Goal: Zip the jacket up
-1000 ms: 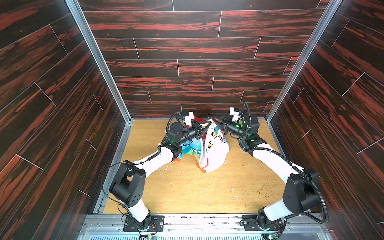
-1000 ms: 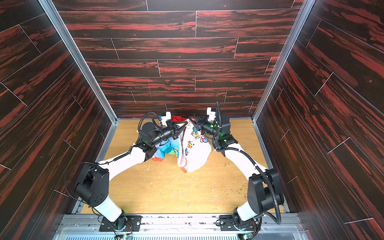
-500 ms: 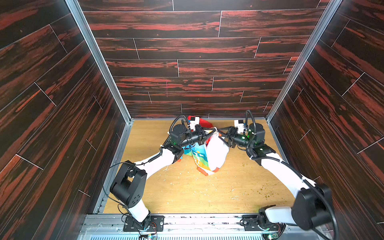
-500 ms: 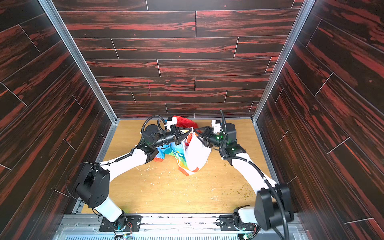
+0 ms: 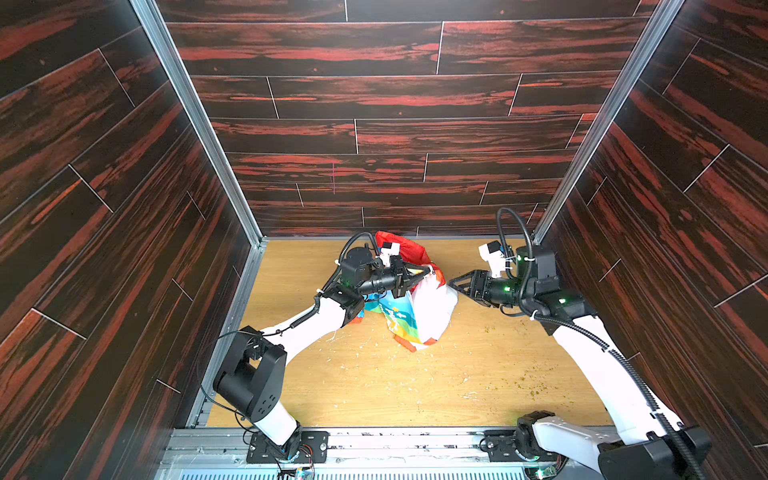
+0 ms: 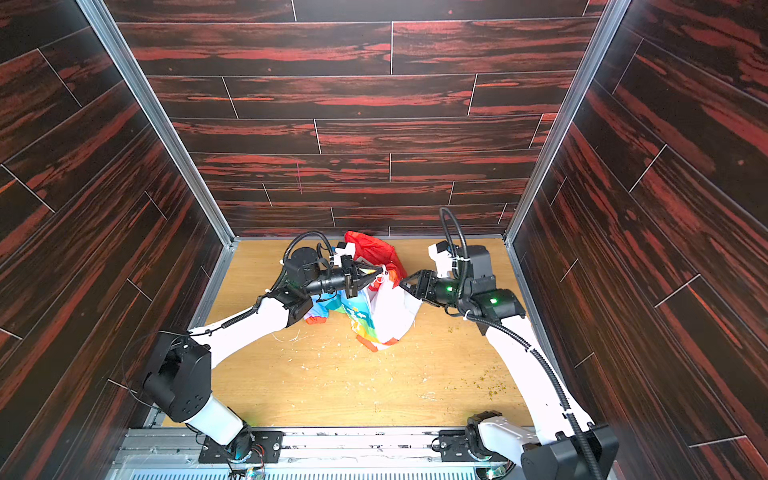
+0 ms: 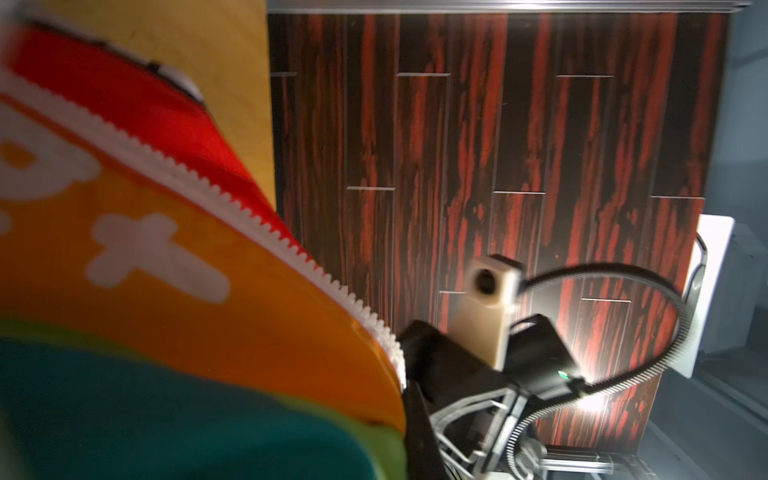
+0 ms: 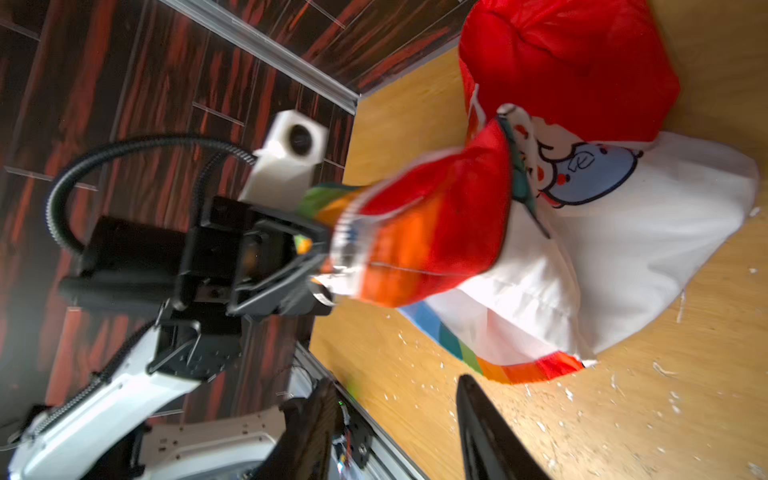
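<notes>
The jacket (image 5: 432,309) (image 6: 390,313) hangs in a bunch over the back middle of the table, its rainbow hem touching the wood and its orange-red hood (image 5: 409,249) behind. My left gripper (image 5: 430,272) (image 6: 380,271) is shut on the jacket's upper edge by the white zipper teeth (image 7: 249,216); one dark finger (image 7: 419,436) shows beside the fabric. My right gripper (image 5: 455,284) (image 6: 405,282) (image 8: 395,432) stands open and empty, just right of the jacket (image 8: 623,232) and apart from it.
The wooden table (image 5: 415,386) is strewn with white scraps and greenish crumbs (image 5: 536,386). Dark red-streaked walls close in the back and both sides. A metal rail (image 5: 395,440) with both arm bases runs along the front edge.
My right gripper has opened, let go of the jacket and drawn back to the right. The jacket has sagged lower and now hangs from the left gripper alone.
</notes>
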Motion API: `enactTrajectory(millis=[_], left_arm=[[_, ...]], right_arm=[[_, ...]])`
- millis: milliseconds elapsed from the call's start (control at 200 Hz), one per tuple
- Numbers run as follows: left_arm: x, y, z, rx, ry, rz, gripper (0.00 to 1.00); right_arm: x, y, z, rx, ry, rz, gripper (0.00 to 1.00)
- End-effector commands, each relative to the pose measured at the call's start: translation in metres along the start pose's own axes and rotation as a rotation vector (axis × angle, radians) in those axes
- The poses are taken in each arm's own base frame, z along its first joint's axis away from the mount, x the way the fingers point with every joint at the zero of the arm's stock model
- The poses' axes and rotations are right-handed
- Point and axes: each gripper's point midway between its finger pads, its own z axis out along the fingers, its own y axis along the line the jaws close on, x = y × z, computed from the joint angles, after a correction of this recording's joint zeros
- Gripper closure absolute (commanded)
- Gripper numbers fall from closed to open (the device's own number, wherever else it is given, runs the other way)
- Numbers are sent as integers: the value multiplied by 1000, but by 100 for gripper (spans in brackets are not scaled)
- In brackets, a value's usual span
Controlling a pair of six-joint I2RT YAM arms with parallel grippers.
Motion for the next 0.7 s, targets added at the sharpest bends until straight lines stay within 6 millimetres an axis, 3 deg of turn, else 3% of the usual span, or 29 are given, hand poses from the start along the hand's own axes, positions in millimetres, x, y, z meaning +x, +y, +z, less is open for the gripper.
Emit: enactTrajectory(millis=[0, 110, 281, 436, 696], left_arm=[[18, -11, -10, -18, 60, -50, 100], [22, -7, -13, -53, 66, -90, 100], [24, -19, -16, -43, 59, -95, 100], [23, -29, -16, -25, 53, -105, 100], [20, -36, -15, -8, 51, -120, 100]], right_arm=[[14, 6, -7, 143, 84, -235, 47], [13, 15, -3, 232, 105, -358, 48], [11, 19, 6, 347, 118, -509, 55], [14, 29, 9, 405, 89, -689, 55], [21, 63, -2, 234, -109, -956, 54]])
